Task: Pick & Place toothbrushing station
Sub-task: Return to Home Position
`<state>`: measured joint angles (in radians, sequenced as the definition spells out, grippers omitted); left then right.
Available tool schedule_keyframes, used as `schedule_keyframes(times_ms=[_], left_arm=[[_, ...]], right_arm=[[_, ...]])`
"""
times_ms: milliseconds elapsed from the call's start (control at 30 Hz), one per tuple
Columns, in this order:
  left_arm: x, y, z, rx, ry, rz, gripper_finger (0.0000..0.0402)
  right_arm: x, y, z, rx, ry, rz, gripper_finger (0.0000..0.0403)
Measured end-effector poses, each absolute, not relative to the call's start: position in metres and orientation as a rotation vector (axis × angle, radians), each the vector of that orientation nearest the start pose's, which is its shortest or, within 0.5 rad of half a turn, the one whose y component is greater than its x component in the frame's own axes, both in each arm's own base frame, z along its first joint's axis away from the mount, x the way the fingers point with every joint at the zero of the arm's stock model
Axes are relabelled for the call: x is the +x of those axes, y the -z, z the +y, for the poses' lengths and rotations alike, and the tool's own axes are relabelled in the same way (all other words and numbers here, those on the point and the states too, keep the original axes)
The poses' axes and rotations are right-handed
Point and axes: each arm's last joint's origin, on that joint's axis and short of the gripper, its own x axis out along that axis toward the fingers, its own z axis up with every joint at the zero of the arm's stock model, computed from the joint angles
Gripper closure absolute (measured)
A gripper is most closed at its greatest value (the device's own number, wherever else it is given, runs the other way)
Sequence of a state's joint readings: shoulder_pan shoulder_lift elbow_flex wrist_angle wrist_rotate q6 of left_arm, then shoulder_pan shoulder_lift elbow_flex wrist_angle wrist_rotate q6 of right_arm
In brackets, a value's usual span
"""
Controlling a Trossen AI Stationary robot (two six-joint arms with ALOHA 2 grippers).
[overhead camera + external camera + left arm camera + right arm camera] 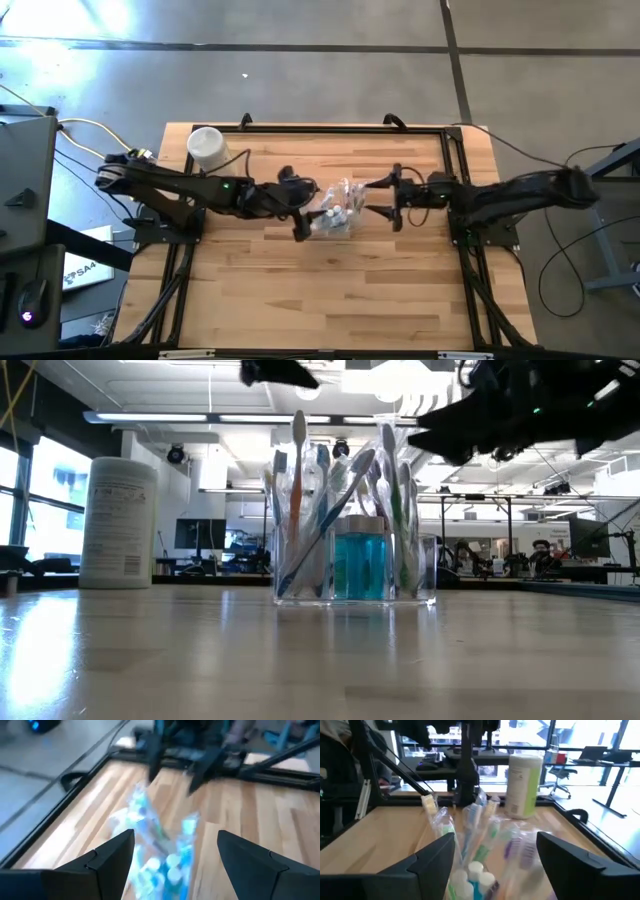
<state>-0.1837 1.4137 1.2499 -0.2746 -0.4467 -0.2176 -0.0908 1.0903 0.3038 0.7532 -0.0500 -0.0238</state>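
The toothbrushing station is a clear boxy holder that stands upright on its base near the table's middle. It holds several toothbrushes and a blue-filled container. My left gripper is open at the station's left side, and the station shows between and beyond its fingers. My right gripper is open at the station's right side, with the brushes showing past its fingers. In the low view both grippers hang above the station's top, and I see neither touching it.
A tall white cylindrical tub stands at the table's far left corner. A black metal frame runs along the far edge and down both sides. Bare wood lies on the table's near half.
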Motion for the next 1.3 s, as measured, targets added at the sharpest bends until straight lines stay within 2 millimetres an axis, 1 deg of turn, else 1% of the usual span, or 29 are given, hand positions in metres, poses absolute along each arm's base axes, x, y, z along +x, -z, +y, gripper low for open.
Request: schedule_keyframes(times_ms=[100, 233, 333, 433, 567, 667, 767, 833, 867, 900, 1000, 1067, 1133, 1233, 1300], left_arm=[[0.297, -0.348, -0.041, -0.081, -0.327, 0.44, 0.0121], [0.279, -0.357, -0.034, -0.117, -0.356, 0.453, 0.0121], [0.266, -0.363, -0.027, -0.144, -0.384, 0.462, 0.0123], [0.254, -0.364, -0.023, -0.125, -0.397, 0.515, 0.0142], [0.241, -0.362, -0.022, -0.1, -0.39, 0.595, 0.0195], [0.236, -0.359, -0.026, -0.077, -0.344, 0.648, 0.0251], [0.229, -0.357, -0.026, -0.047, -0.34, 0.701, 0.0317], [0.227, -0.357, -0.026, -0.031, -0.344, 0.717, 0.0364], [0.223, -0.356, -0.025, -0.006, -0.339, 0.738, 0.0382], [0.221, -0.356, -0.024, 0.022, -0.331, 0.749, 0.0391], [0.211, -0.362, -0.023, 0.08, -0.302, 0.744, 0.0388], [0.201, -0.367, -0.021, 0.084, -0.298, 0.736, 0.039], [0.188, -0.371, -0.019, 0.074, -0.294, 0.687, 0.0397], [0.169, -0.366, -0.016, 0.081, -0.275, 0.62, 0.0399], [0.155, -0.355, -0.014, 0.073, -0.264, 0.581, 0.0399]], right_arm=[[0.191, -0.218, -0.017, -0.022, 0.059, 0.03, 0.0128], [0.166, -0.231, -0.014, -0.023, 0.065, 0.026, 0.0128], [0.15, -0.235, -0.013, -0.015, 0.066, 0.039, 0.0133], [0.136, -0.236, -0.012, 0.016, 0.067, 0.056, 0.0147], [0.125, -0.232, -0.011, 0.038, 0.076, 0.106, 0.0181], [0.118, -0.233, -0.011, 0.053, 0.105, 0.091, 0.0225], [0.114, -0.235, -0.011, 0.052, 0.121, 0.071, 0.0288], [0.111, -0.235, -0.011, 0.027, 0.12, 0.077, 0.0337], [0.11, -0.235, -0.011, 0.012, 0.12, 0.074, 0.0363], [0.108, -0.235, -0.011, -0.002, 0.119, 0.076, 0.0382], [0.102, -0.234, -0.01, -0.014, 0.117, 0.103, 0.0396], [0.096, -0.239, -0.01, -0.002, 0.117, 0.062, 0.0399], [0.089, -0.244, -0.008, 0.0, 0.089, 0.004, 0.0399], [0.081, -0.247, -0.006, 0.025, 0.027, -0.049, 0.04], [0.08, -0.245, -0.004, 0.033, -0.029, -0.071, 0.04]])
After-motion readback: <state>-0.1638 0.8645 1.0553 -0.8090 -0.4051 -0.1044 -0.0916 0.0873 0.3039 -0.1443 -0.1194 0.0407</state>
